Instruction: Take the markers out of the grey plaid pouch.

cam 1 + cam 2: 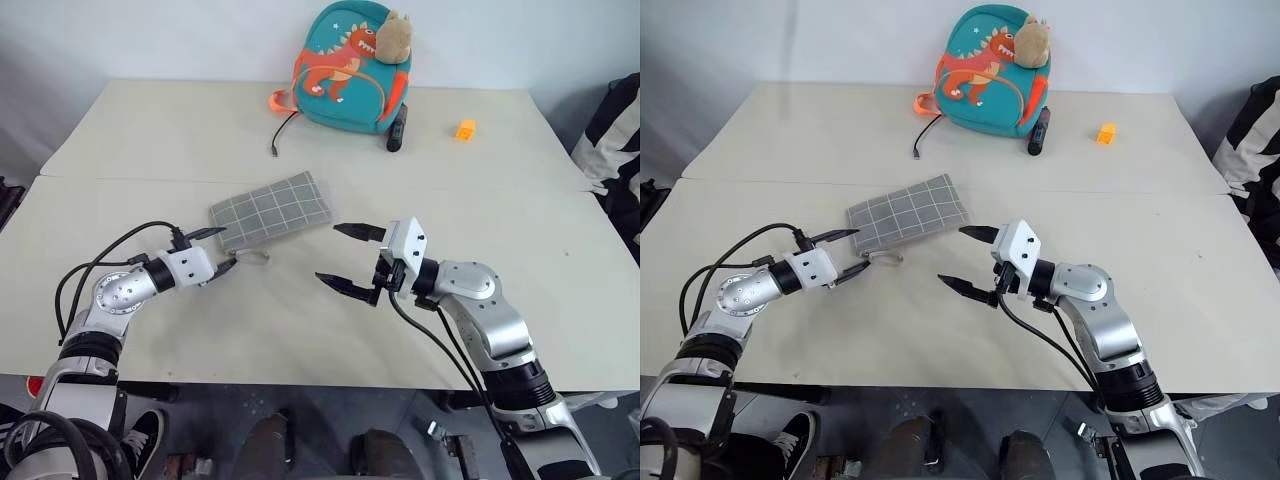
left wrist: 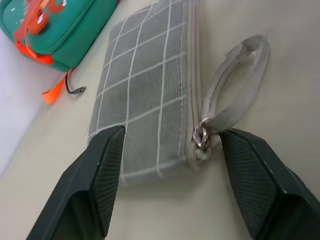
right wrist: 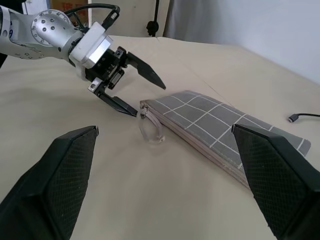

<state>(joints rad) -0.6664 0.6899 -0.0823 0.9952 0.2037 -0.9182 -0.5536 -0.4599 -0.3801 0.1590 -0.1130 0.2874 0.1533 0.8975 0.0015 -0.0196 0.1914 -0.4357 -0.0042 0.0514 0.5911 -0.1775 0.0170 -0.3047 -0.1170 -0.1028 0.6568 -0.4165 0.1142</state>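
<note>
1. The grey plaid pouch (image 1: 272,209) lies flat on the white table (image 1: 140,140), near the middle, its zip closed along the near edge and the metal ring pull (image 2: 202,136) at its near-left corner with a pale loop strap (image 2: 239,80) trailing from it.
2. The left gripper (image 1: 214,251) has its fingers apart, straddling that corner; one tip is over the fabric, the other beside the strap. Nothing is clamped.
3. The right gripper (image 1: 348,258) hangs with its fingers spread wide, to the right of the pouch and clear of it.
4. Risk: if the left fingers close here, they may pinch fabric or the strap rather than the ring pull, and the zip would not run.
5. Risk: the pouch is light and unpinned; a tug on the pull would likely drag the whole pouch along the table unless the right gripper holds the far end.
6. Hidden: the markers, which I judge to be inside the closed pouch; their number and how they lie cannot be told.
7. Hard to make out: whether the left fingertip actually touches the strap.
</note>
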